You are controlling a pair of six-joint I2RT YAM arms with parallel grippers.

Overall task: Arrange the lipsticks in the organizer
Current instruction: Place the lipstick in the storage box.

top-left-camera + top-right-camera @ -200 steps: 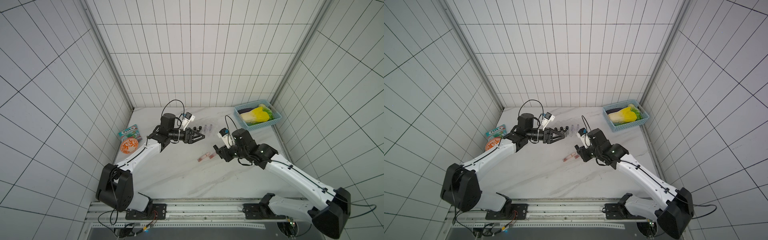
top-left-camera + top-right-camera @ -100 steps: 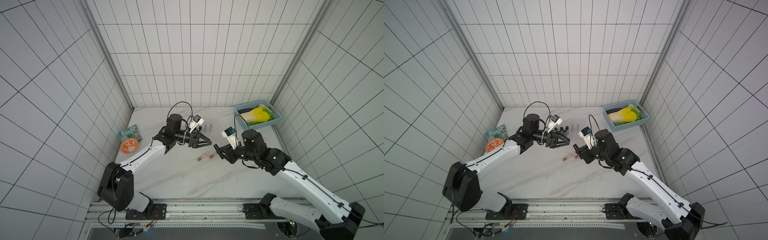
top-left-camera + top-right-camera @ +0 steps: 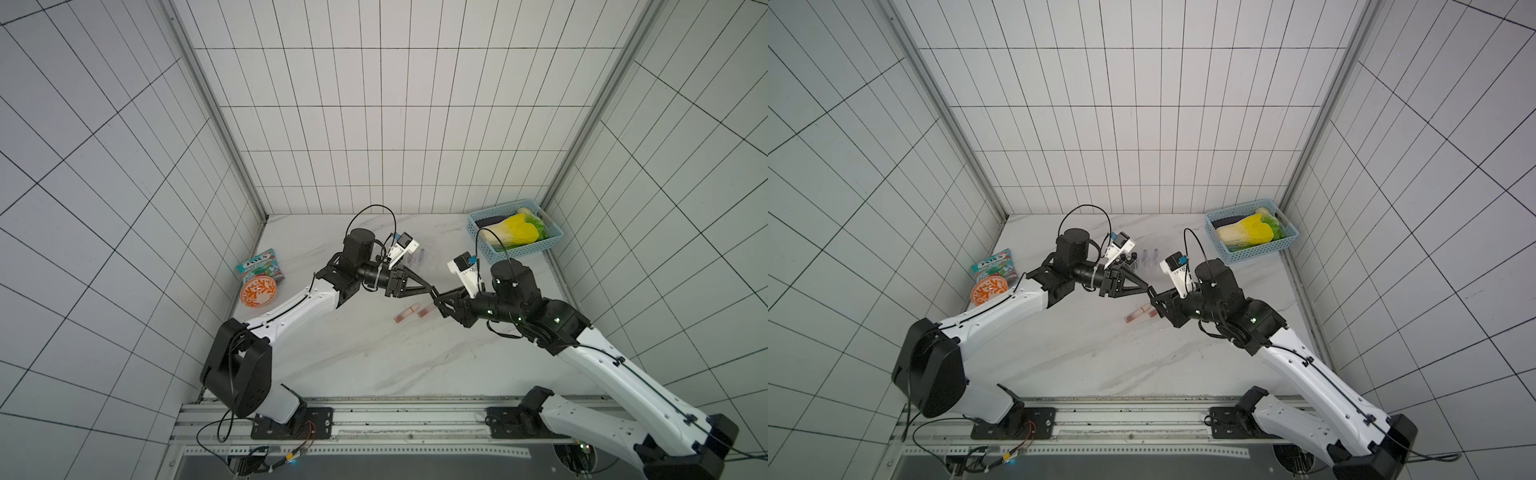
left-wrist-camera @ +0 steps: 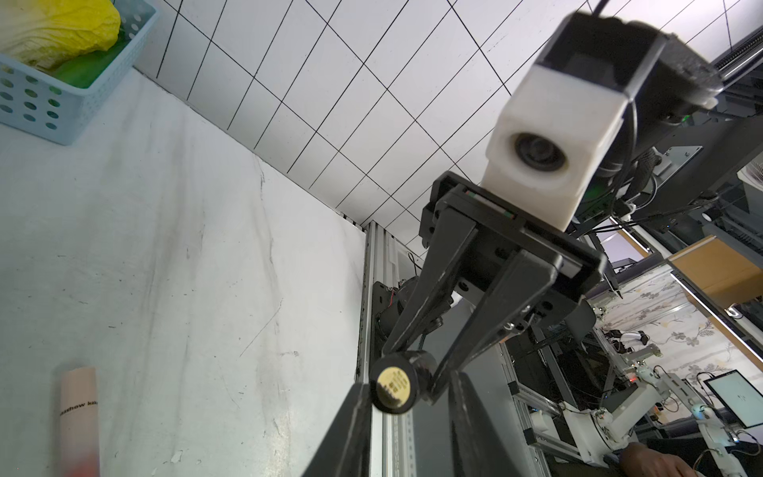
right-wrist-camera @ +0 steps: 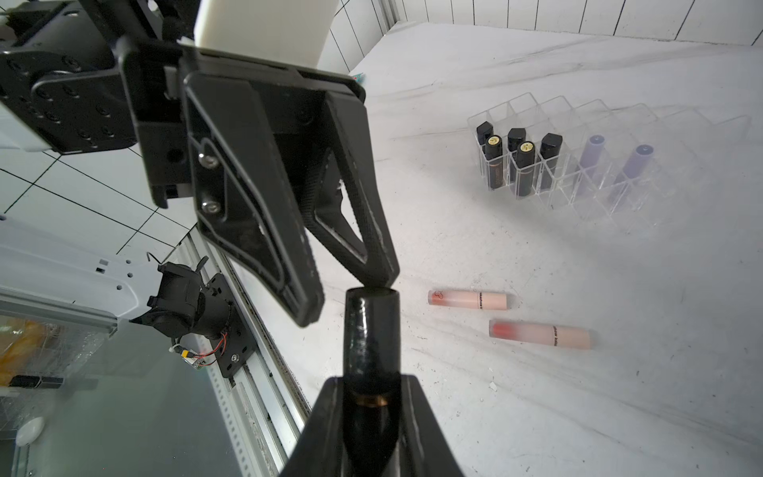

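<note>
Pinching 1 black lipstick (image 5: 371, 330), right fingers (image 5: 326, 421) hold its end between left fingers (image 5: 289, 268), whose grip is unclear.

A clear plastic organizer (image 5: 619, 119) with rows of square slots stands on the white marble counter (image 5: 536, 413). Five black lipsticks (image 5: 522, 165) stand upright in slots at one end, with two lilac lipsticks (image 5: 594, 153) beside them. Two pink-red lipsticks (image 5: 541, 334) with pale caps lie flat nearby. A glossy black lipstick (image 5: 371, 330) is clamped in the right gripper (image 5: 371, 388).

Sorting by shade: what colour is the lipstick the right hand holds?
The lipstick is glossy black; clearest in the right wrist view.
</note>
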